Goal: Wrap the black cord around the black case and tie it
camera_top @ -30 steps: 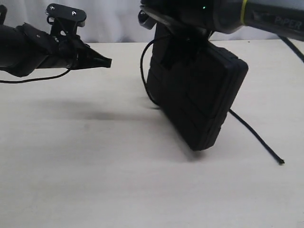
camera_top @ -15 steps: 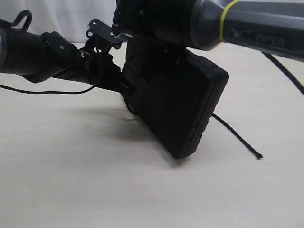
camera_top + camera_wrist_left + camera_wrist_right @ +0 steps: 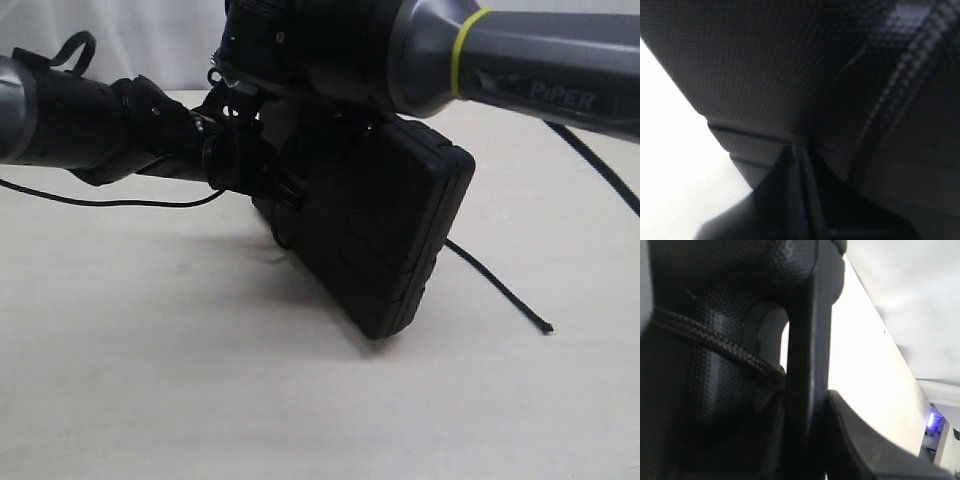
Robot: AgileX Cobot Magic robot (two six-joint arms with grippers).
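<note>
The black case [image 3: 385, 235] hangs tilted above the table, one lower corner close to the surface. My right gripper [image 3: 305, 105] is shut on its upper rim. The right wrist view shows that rim [image 3: 807, 340] clamped between the fingers of the right gripper [image 3: 807, 407], beside the handle slot [image 3: 772, 335]. The black cord [image 3: 715, 342] crosses the case face, and its free end [image 3: 500, 290] trails over the table to the right. My left gripper [image 3: 288, 193] presses against the case's left edge. Its fingers [image 3: 790, 175] look shut, tip at the ribbed rim [image 3: 750, 145], with the cord [image 3: 910, 65] running close by.
The pale tabletop [image 3: 150, 380] stretches in front of and left of the case. A thin glossy arm cable [image 3: 110, 203] sags under the left arm. The right arm's grey body [image 3: 520, 70] spans the upper right, with a cable [image 3: 600, 160] behind it.
The left arm has swung right until its gripper meets the case's left edge. The right arm has carried the case leftward, dragging the cord's free end with it.
</note>
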